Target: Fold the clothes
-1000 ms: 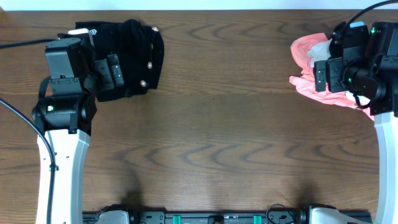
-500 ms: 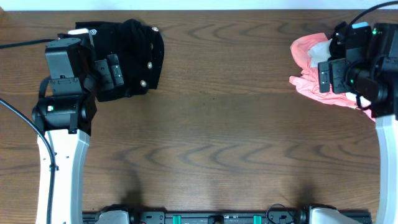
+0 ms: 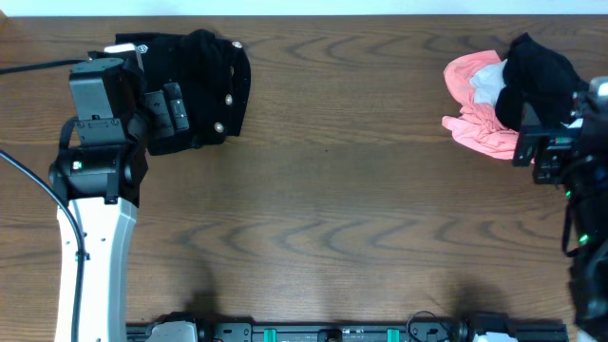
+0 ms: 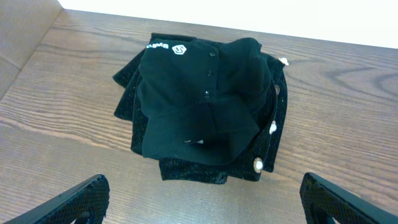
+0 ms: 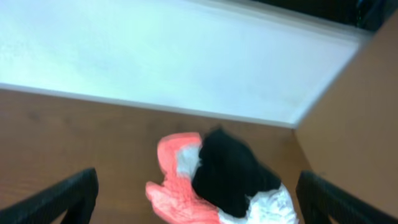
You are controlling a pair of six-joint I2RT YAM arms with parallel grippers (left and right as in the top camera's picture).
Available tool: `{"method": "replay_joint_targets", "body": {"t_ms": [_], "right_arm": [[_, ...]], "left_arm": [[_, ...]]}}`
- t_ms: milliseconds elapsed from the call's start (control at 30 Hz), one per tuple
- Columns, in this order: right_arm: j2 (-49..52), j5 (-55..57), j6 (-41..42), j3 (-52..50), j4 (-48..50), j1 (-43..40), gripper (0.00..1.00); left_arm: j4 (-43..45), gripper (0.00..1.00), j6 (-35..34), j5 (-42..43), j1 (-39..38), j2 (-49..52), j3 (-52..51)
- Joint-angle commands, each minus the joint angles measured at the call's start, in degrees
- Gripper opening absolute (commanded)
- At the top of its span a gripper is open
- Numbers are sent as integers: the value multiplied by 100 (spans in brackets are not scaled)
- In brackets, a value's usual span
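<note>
At the table's point(image 3: 332, 190) far left corner we see the folded black pile point(image 4: 205, 106) just ahead of the left gripper point(image 4: 202, 199), fingers wide apart, touching nothing. We count two heaps. The second, pink, white and black point(image 5: 217, 180), lies far right, ahead of the right gripper point(image 5: 199, 199), also spread and empty. White logo point(image 4: 179, 50) on the top shirt, word beside it unreadable. Three pale buttons point(image 4: 258, 165) on the pile's right edge.

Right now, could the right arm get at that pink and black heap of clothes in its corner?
Probably yes. The right gripper is open and pointed at the heap, which lies just ahead of it on the table with nothing in between.
</note>
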Motion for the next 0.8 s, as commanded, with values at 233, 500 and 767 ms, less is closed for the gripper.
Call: {"method": "replay_joint_targets", "body": {"t_ms": [233, 500, 767], "right_arm": [[-1757, -1106, 129, -3536, 2391, 28, 99], [-2953, -1167, 129, -5213, 3556, 28, 99], [-3595, -831, 446, -6043, 3919, 35, 99]], "left_arm": [[-9, 98, -92, -9, 4, -4, 35], [-9, 98, -92, -9, 4, -4, 35], [-9, 98, -92, -9, 4, -4, 35]]}}
